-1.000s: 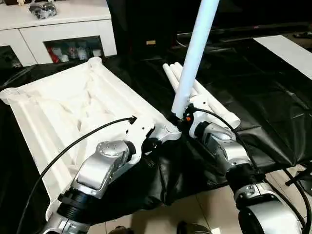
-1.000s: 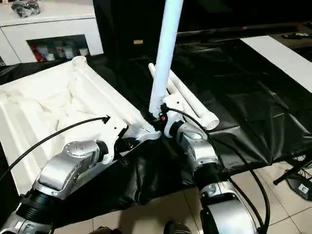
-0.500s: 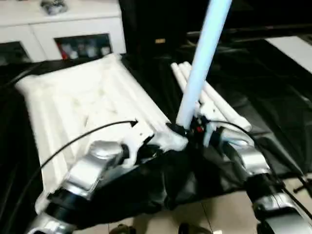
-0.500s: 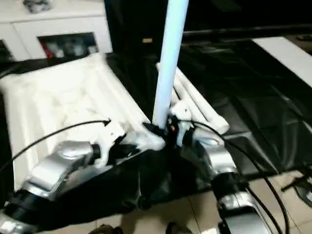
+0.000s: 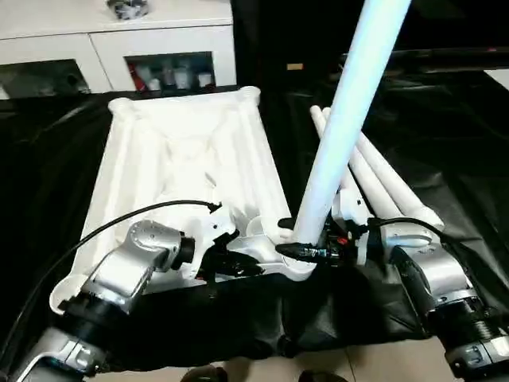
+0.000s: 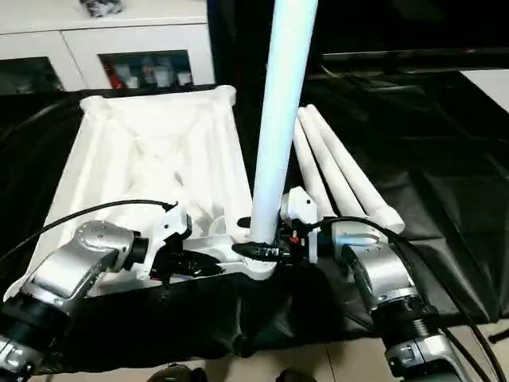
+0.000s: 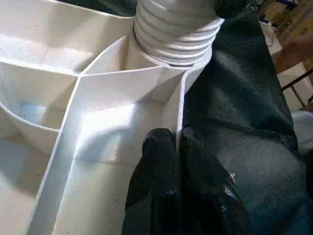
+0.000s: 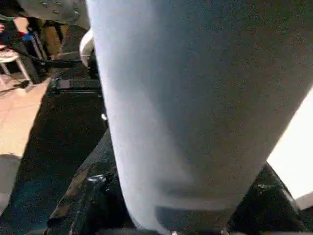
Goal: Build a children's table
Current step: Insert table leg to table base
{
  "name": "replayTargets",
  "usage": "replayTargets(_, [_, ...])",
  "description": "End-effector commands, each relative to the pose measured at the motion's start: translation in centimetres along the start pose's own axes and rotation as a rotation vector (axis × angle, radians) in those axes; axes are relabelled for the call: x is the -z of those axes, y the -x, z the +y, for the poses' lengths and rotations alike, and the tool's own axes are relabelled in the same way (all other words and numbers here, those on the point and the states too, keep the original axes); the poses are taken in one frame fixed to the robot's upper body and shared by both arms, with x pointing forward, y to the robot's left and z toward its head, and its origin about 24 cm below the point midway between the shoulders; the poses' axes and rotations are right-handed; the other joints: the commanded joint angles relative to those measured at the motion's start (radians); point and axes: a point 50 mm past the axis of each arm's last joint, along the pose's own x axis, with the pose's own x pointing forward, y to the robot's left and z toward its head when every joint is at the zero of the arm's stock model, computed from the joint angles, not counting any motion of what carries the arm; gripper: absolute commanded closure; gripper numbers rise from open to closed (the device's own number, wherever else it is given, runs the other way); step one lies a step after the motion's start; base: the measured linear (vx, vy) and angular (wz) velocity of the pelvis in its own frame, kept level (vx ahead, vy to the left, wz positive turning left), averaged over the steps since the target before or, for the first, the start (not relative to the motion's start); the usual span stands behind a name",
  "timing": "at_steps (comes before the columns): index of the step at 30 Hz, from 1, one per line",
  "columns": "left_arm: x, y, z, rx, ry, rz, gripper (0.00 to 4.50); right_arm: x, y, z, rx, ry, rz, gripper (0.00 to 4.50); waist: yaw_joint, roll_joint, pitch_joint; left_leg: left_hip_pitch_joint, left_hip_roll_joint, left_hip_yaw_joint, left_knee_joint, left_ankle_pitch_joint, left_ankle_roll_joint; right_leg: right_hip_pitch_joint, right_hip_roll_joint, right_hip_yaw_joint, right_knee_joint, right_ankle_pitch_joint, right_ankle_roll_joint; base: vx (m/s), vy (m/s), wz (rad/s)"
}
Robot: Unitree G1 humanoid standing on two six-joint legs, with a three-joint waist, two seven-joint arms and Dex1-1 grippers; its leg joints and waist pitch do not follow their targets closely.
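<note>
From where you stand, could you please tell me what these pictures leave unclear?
- Upright white tube leg: top cut off by the head views' upper edge.
- Corner socket of the white ribbed plastic tabletop: how deep the leg's thread sits; left wrist view cuts it off.
- Items in the white cabinet: too small.

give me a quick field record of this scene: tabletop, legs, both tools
tabletop: white tabletop lying underside up on black sheet
upright leg: white leg standing in near corner socket, threads visible
spare legs: three legs lying together beside the tabletop
left tool: left tool shut on the tabletop's edge rib near that socket
right tool: right tool closed around the upright leg's base
</note>
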Motion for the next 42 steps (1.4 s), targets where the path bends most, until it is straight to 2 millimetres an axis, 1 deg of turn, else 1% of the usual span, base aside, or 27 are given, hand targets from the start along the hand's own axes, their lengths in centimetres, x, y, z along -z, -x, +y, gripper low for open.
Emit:
replayTargets(1, [-2.4,2.1,1.5,-0.086,-0.054,-0.091,4.50,3.7,-0.4,2.1,-0.121,-0.150,0.124,2.53,0.001,-0.007,-0.071,0.016,0.086,-0.039,-0.075,-0.257,0.045,0.030,-0.075,0.061,-0.068,-0.325,-0.225,0.000,0.000,0.00])
replayTargets(2, [-2.4,2.1,1.5,-0.086,-0.054,-0.091,4.50,3.7,-0.4,2.1,-0.121,-0.150,0.124,2.53,0.001,-0.007,-0.074,0.016,0.086,-0.039,-0.074,-0.251,0.046,0.031,-0.074,0.061,-0.066,-0.315,-0.228,0.000,0.000,0.00])
replayTargets(4, [-2.4,2.1,1.6,-0.078,-0.056,-0.089,4.50,3.7,-0.4,2.3,-0.136,-0.150,0.136,2.53,0.001,-0.006,-0.074,0.011,0.085,-0.040,-0.073,-0.240,0.049,0.034,-0.074,0.059,-0.064,-0.298,-0.233,0.000,0.000,0.00])
replayTargets(5, [-2.2,2.0,1.7,-0.078,-0.057,-0.083,4.50,3.7,-0.5,2.4,-0.143,-0.139,0.154,2.53,0.000,-0.009,-0.074,0.012,0.086,-0.039,-0.073,-0.246,0.049,0.034,-0.074,0.059,-0.064,-0.306,-0.232,0.000,0.000,0.00])
replayTargets(7, [-2.2,2.0,1.8,-0.081,-0.058,-0.080,4.50,3.7,-0.5,2.4,-0.142,-0.124,0.167,2.53,0.001,-0.008,-0.075,0.014,0.086,-0.039,-0.072,-0.254,0.045,0.033,-0.076,0.060,-0.066,-0.327,-0.226,0.000,0.000,0.00])
replayTargets(8, [-2.1,1.9,1.8,-0.080,-0.058,-0.079,4.50,3.8,-0.6,2.4,-0.133,-0.108,0.180,2.53,0.001,-0.008,-0.074,0.012,0.086,-0.040,-0.072,-0.263,0.041,0.032,-0.077,0.060,-0.068,-0.345,-0.222,0.000,0.000,0.00])
replayTargets(10, [-2.1,1.7,1.6,-0.077,-0.058,-0.079,4.50,3.9,-0.7,2.2,-0.109,-0.068,0.216,2.53,-0.001,-0.011,-0.075,0.010,0.086,-0.041,-0.073,-0.263,0.036,0.035,-0.078,0.060,-0.068,-0.363,-0.212,0.000,0.000,0.00])
replayTargets(13, [-2.0,1.6,1.5,-0.073,-0.058,-0.080,4.50,3.9,-0.7,2.1,-0.100,-0.047,0.229,2.53,-0.003,-0.009,-0.074,0.012,0.086,-0.043,-0.075,-0.282,0.025,0.033,-0.078,0.060,-0.072,-0.391,-0.202,0.000,0.000,0.00])
replayTargets(16, [-1.9,1.3,1.3,-0.065,-0.060,-0.080,4.50,3.6,-0.7,2.2,-0.107,-0.044,0.223,2.53,-0.004,-0.010,-0.077,0.013,0.086,-0.043,-0.074,-0.285,0.024,0.034,-0.077,0.060,-0.069,-0.370,-0.207,0.000,0.000,0.00])
replayTargets(19, [-1.9,1.3,1.3,-0.063,-0.062,-0.080,4.50,3.5,-0.7,2.2,-0.104,-0.039,0.216,2.53,-0.003,-0.009,-0.080,0.010,0.085,-0.042,-0.072,-0.261,0.034,0.037,-0.076,0.060,-0.064,-0.322,-0.220,0.000,0.000,0.00])
replayTargets(21, [-2.0,1.2,1.3,-0.062,-0.064,-0.083,4.50,3.0,-0.8,1.6,-0.053,-0.045,0.178,2.53,-0.003,-0.007,-0.080,0.010,0.085,-0.042,-0.071,-0.260,0.035,0.037,-0.077,0.060,-0.065,-0.325,-0.220,0.000,0.000,0.00])
replayTargets(22, [-2.0,1.1,1.3,-0.062,-0.065,-0.085,4.50,2.8,-0.9,1.0,0.004,-0.053,0.143,2.53,-0.004,-0.008,-0.080,0.008,0.084,-0.042,-0.071,-0.259,0.036,0.038,-0.077,0.059,-0.066,-0.328,-0.219,0.000,0.000,0.00])
replayTargets(24, [-2.1,1.1,1.3,-0.063,-0.065,-0.089,4.50,2.5,-0.8,0.1,0.099,-0.072,0.089,2.53,-0.004,-0.007,-0.079,0.010,0.085,-0.043,-0.071,-0.265,0.032,0.035,-0.078,0.059,-0.067,-0.341,-0.218,0.000,0.000,0.00])
replayTargets(25, [-2.1,1.1,1.3,-0.064,-0.065,-0.090,4.50,2.4,-0.7,0.0,0.108,-0.077,0.083,2.53,-0.007,-0.008,-0.079,0.010,0.083,-0.044,-0.071,-0.278,0.027,0.036,-0.078,0.057,-0.069,-0.356,-0.218,0.000,0.000,0.00])
replayTargets(26, [-2.2,1.0,1.3,-0.066,-0.063,-0.094,4.50,2.2,-0.4,-0.6,0.168,-0.116,0.029,2.53,-0.008,-0.007,-0.079,0.008,0.083,-0.046,-0.072,-0.282,0.022,0.039,-0.078,0.057,-0.068,-0.364,-0.211,0.000,0.000,0.00])
replayTargets(27, [-2.2,1.0,1.3,-0.068,-0.062,-0.096,4.50,2.1,-0.3,-0.8,0.191,-0.135,0.004,2.53,-0.010,-0.006,-0.078,0.011,0.083,-0.045,-0.072,-0.296,0.020,0.036,-0.076,0.057,-0.071,-0.378,-0.208,0.000,0.000,0.00])
replayTargets(29, [-2.1,1.0,1.3,-0.070,-0.061,-0.098,4.50,2.0,0.0,-0.9,0.219,-0.167,-0.032,2.53,-0.013,-0.005,-0.079,0.011,0.084,-0.047,-0.073,-0.302,0.016,0.037,-0.076,0.057,-0.072,-0.377,-0.209,0.000,0.000,0.00])
replayTargets(31, [-2.0,1.0,1.4,-0.081,-0.055,-0.102,4.50,2.3,0.8,-0.5,0.250,-0.210,-0.072,2.53,-0.011,-0.003,-0.080,0.013,0.085,-0.045,-0.073,-0.298,0.015,0.036,-0.075,0.058,-0.072,-0.357,-0.208,0.000,0.000,0.00])
replayTargets(32, [-2.0,0.9,1.5,-0.090,-0.052,-0.107,4.50,2.7,1.1,-0.1,0.262,-0.223,-0.080,2.53,-0.007,0.002,-0.082,0.015,0.085,-0.045,-0.072,-0.294,0.014,0.036,-0.074,0.058,-0.069,-0.338,-0.211,0.000,0.000,0.00])
replayTargets(34, [-1.9,0.9,1.5,-0.093,-0.050,-0.109,4.50,2.8,1.2,0.1,0.267,-0.227,-0.082,2.53,-0.006,-0.003,-0.086,0.010,0.083,-0.043,-0.071,-0.266,0.023,0.039,-0.074,0.057,-0.063,-0.292,-0.219,0.000,0.000,0.00])
replayTargets(35, [-1.9,0.9,1.5,-0.096,-0.049,-0.111,4.50,3.1,1.4,0.4,0.279,-0.238,-0.088,2.53,-0.004,-0.001,-0.088,0.009,0.083,-0.042,-0.068,-0.247,0.030,0.039,-0.075,0.057,-0.060,-0.269,-0.225,0.000,0.000,0.00])
replayTargets(36, [-1.9,0.8,1.5,-0.099,-0.047,-0.112,4.50,3.3,1.4,0.7,0.289,-0.245,-0.094,2.53,-0.003,0.005,-0.089,0.008,0.082,-0.042,-0.067,-0.242,0.033,0.040,-0.076,0.057,-0.059,-0.266,-0.227,0.000,0.000,0.00])
replayTargets(37, [-1.9,0.8,1.5,-0.100,-0.047,-0.113,4.50,3.4,1.5,0.8,0.293,-0.248,-0.095,2.53,-0.003,0.003,-0.089,0.008,0.082,-0.041,-0.067,-0.239,0.036,0.040,-0.075,0.056,-0.061,-0.264,-0.226,0.000,0.000,0.00])
replayTargets(39, [-1.8,0.7,1.5,-0.107,-0.044,-0.114,4.50,3.9,1.7,1.4,0.319,-0.265,-0.103,2.53,0.000,0.006,-0.089,0.009,0.082,-0.040,-0.066,-0.236,0.039,0.039,-0.075,0.057,-0.063,-0.260,-0.223,0.000,0.000,0.00])
replayTargets(40, [-1.8,0.7,1.5,-0.111,-0.043,-0.115,4.50,4.1,1.7,1.7,0.329,-0.272,-0.106,2.53,0.000,0.004,-0.090,0.010,0.082,-0.040,-0.065,-0.232,0.043,0.039,-0.075,0.057,-0.062,-0.255,-0.226,0.000,0.000,0.00])
replayTargets(41, [-1.8,0.6,1.5,-0.114,-0.041,-0.116,4.50,4.2,1.7,2.1,0.347,-0.274,-0.104,2.53,0.002,0.012,-0.091,0.006,0.081,-0.043,-0.065,-0.224,0.046,0.042,-0.076,0.056,-0.060,-0.253,-0.224,0.000,0.000,0.00])
replayTargets(42, [-1.8,0.6,1.5,-0.113,-0.041,-0.117,4.50,4.3,1.7,2.3,0.354,-0.272,-0.102,2.53,0.000,0.008,-0.092,0.006,0.081,-0.042,-0.065,-0.226,0.049,0.040,-0.073,0.055,-0.060,-0.255,-0.220,0.000,0.000,0.00])
